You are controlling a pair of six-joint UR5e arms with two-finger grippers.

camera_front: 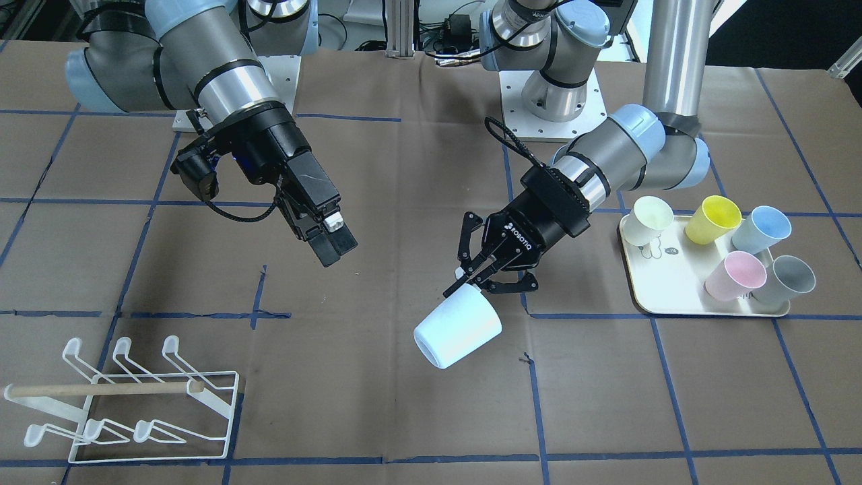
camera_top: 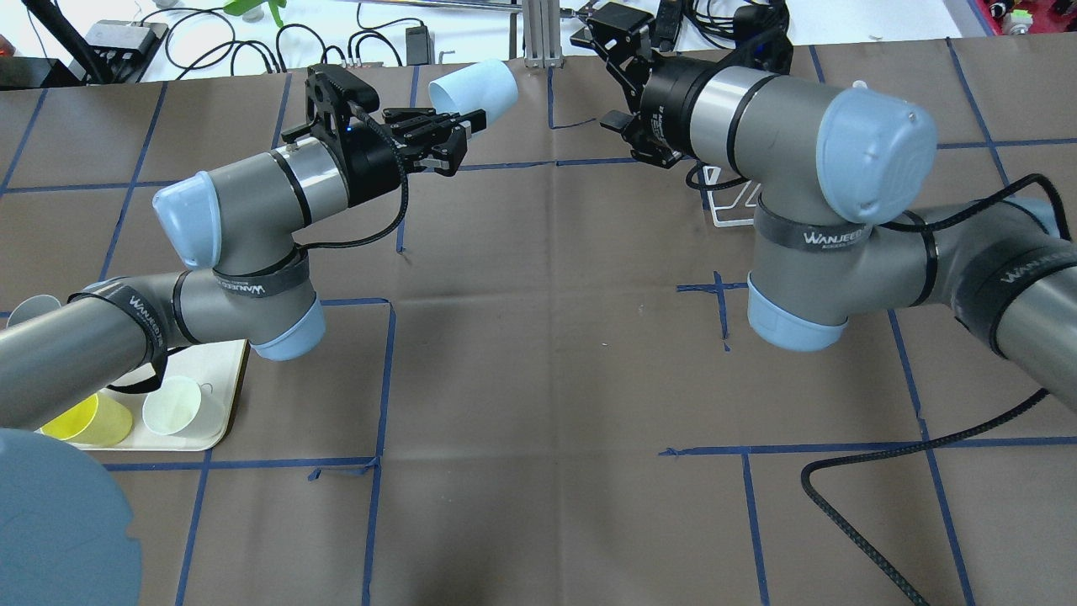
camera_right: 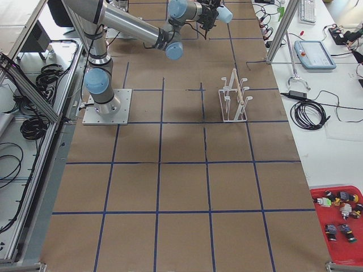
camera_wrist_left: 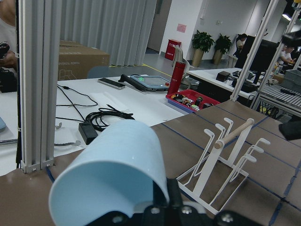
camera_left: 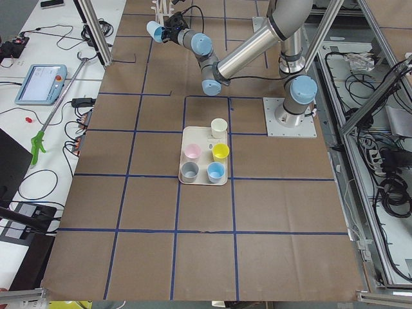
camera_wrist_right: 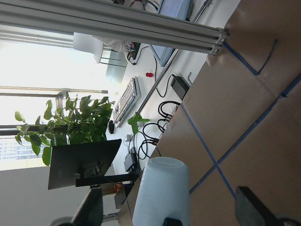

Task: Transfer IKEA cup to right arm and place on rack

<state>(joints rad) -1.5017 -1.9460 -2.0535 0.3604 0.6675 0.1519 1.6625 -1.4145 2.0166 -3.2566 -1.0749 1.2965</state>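
**Cup:** The pale blue IKEA cup (camera_front: 458, 327) hangs in mid-air at centre frame in the front view. It is clear of the table (camera_front: 377, 417) and sits between the two arms.

**Left gripper:** The left gripper (camera_front: 465, 283) is clamped on the cup's wall at what looks like the rim. One finger seems to be inside the mouth and the other outside.

**Right gripper:** The right gripper (camera_front: 339, 250), in the upper left of the front view, is well apart from the cup and carries nothing. Its wrist camera shows the fingers spread wide, with the cup framed between them.

**Axis:** The long axis lies near level, running from upper right to lower left in the front view. The closed base appears to point away from the left gripper, and the mouth faces back toward that wrist.

**Handling:** It is probably light, stiff plastic. It looks smooth enough to slip and is unlikely to break, though a thin wall could flex under a hard squeeze.

**Where to hold:** The free base half is the likely place, gripped across the round body away from the left fingers. That would leave the mouth free for a prong.

**Rack:** The rack (camera_front: 101, 389) sits on the table in the lower left of the front view. Its prongs are bare.

**Tray:** The tray (camera_front: 656, 283), at the right of the frame, holds five spare cups (camera_front: 734, 276).
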